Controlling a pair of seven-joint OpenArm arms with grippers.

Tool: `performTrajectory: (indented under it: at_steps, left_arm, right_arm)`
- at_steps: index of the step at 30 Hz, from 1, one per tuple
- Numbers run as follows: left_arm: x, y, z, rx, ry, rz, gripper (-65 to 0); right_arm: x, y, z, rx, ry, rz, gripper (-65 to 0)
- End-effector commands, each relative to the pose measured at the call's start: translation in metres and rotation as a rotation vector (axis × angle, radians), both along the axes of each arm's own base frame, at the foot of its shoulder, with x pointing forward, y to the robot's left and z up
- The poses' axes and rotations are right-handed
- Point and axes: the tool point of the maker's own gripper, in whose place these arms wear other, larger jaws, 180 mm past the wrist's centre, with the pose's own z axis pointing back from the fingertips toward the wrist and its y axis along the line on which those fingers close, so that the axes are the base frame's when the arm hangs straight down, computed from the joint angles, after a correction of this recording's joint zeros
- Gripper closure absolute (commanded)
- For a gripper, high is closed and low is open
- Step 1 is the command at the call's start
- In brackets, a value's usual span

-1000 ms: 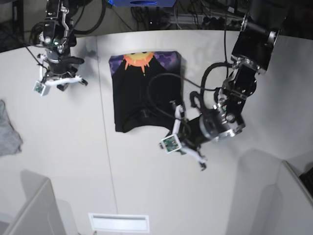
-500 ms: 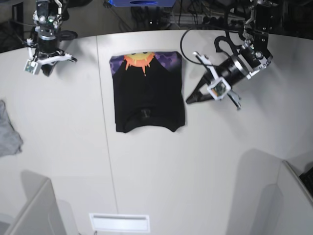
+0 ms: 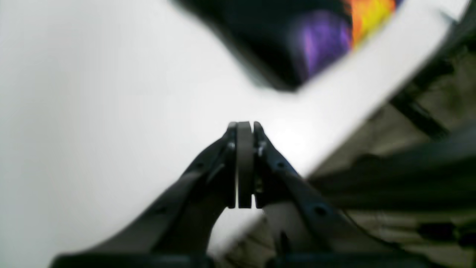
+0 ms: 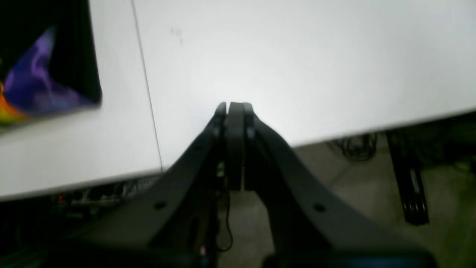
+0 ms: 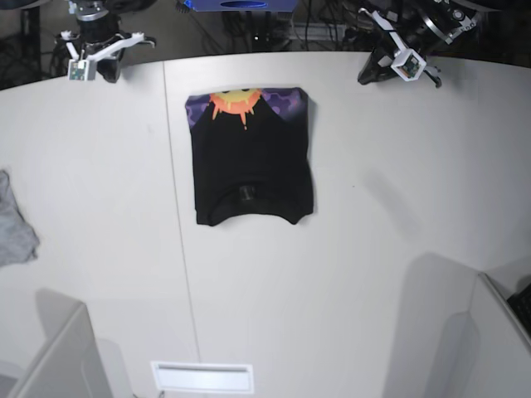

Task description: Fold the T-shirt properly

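1. Your left end effector [image 3: 244, 128] had its jaws pressed together, holding nothing — it hung over the far edge of the surface [image 5: 373, 249].
2. Your right end effector [image 4: 234, 108] was pressed together too, empty, at the opposite far corner.
3. Between them, the T-shirt [image 5: 251, 162] lay folded flat on the surface — sun print toward the far edge.
4. A grey cloth [image 5: 15, 224] sat well apart.

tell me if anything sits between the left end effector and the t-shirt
Nothing visible does. The left end effector is shut and empty at the table's far edge, and only bare table lies between it and the folded T-shirt. The grey cloth lies far off on the opposite side.
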Motion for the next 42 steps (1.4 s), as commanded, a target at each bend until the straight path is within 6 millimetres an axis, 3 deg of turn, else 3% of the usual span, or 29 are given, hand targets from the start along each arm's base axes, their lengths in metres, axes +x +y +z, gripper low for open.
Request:
performTrajectory:
  at_steps: [1, 7, 12, 16, 20, 24, 28, 34, 39, 42]
  left_arm:
    - [-0.003, 0.002, 0.003, -0.033, -0.008, 0.013, 0.0]
    - [-0.043, 0.025, -0.023, -0.089, 0.070, 0.115, 0.0]
    - [-0.079, 0.022, -0.022, -0.125, 0.126, 0.135, 0.0]
    - [-0.105, 0.027, -0.033, -0.115, 0.204, 0.154, 0.0]
    - [-0.146, 0.031, -0.060, -0.113, 0.337, 0.189, 0.0]
    - [-0.181, 0.031, -0.084, -0.111, 0.455, 0.213, 0.0]
    - [-0.207, 0.030, -0.111, -0.110, 0.557, 0.228, 0.0]
    - [-0.228, 0.024, -0.147, -0.112, 0.667, 0.272, 0.0]
    - [-0.241, 0.024, -0.170, -0.107, 0.739, 0.341, 0.0]
    - [-0.249, 0.041, -0.183, -0.011, 0.753, 0.391, 0.0]
  right_arm:
    - [-0.004, -0.001, 0.006, -0.007, -0.010, 0.012, 0.0]
    - [-0.052, -0.002, -0.006, -0.010, 0.121, 0.017, 0.0]
    - [-0.086, -0.003, -0.010, -0.010, 0.210, 0.017, 0.0]
    - [-0.114, -0.003, -0.027, 0.003, 0.354, 0.011, 0.0]
    - [-0.139, -0.006, -0.048, 0.017, 0.501, -0.003, 0.0]
    - [-0.152, -0.007, -0.065, 0.027, 0.573, -0.016, 0.0]
    - [-0.173, 0.010, -0.089, 0.057, 0.674, 0.086, 0.0]
    - [-0.218, 0.034, -0.131, 0.081, 0.849, 0.255, 0.0]
    - [-0.247, 0.034, -0.160, 0.054, 0.973, 0.343, 0.0]
    - [-0.257, 0.025, -0.174, 0.019, 1.032, 0.390, 0.0]
